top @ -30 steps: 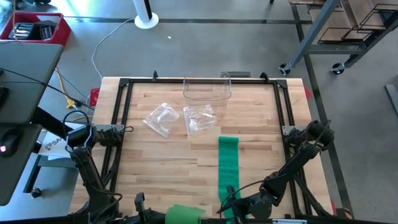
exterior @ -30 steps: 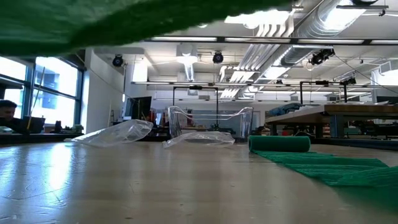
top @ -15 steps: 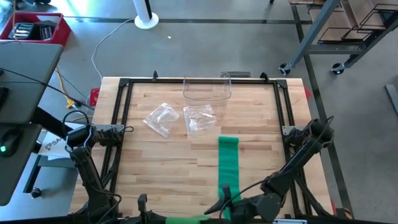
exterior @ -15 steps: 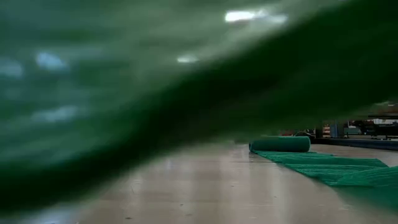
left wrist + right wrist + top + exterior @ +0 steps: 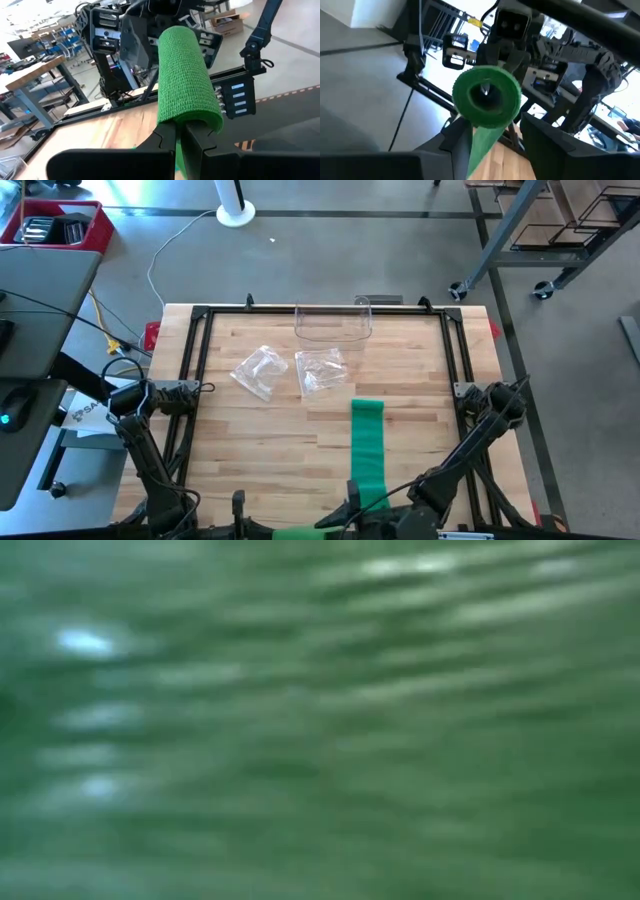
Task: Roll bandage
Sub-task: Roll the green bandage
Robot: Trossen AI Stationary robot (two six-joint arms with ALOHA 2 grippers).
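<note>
A green bandage lies as a long strip [image 5: 367, 445] down the right middle of the table, its far end [image 5: 367, 406] a small roll on the wood. Its near part is wound into a roll [image 5: 186, 75], held up at the table's near edge on my left gripper [image 5: 181, 142], which is shut. My right gripper [image 5: 495, 131] faces the roll's open end [image 5: 487, 97], one finger on either side of it; whether they touch it I cannot tell. A tail [image 5: 481, 145] hangs below the roll. Blurred green cloth [image 5: 320, 720] fills the low view. My left gripper has its shut fingers pushed into the roll's hollow core from its near end [image 5: 192, 120]; a dark fingertip [image 5: 485, 90] shows in the far opening. The fingers lie along the roll's axis, about level. The roll is lifted clear; its tail hangs down.
Two crumpled clear plastic bags [image 5: 260, 370] [image 5: 322, 370] lie at the far middle, and a clear container [image 5: 333, 325] stands at the far edge. A black frame rail [image 5: 195, 380] runs round the table. Bare wood lies left of the strip.
My right gripper has risen, rolled, and gone toward the table's left along the near edge, up to the roll. The green bandage has come across the low camera until it fills that view. The strip's far part has stayed on the table.
</note>
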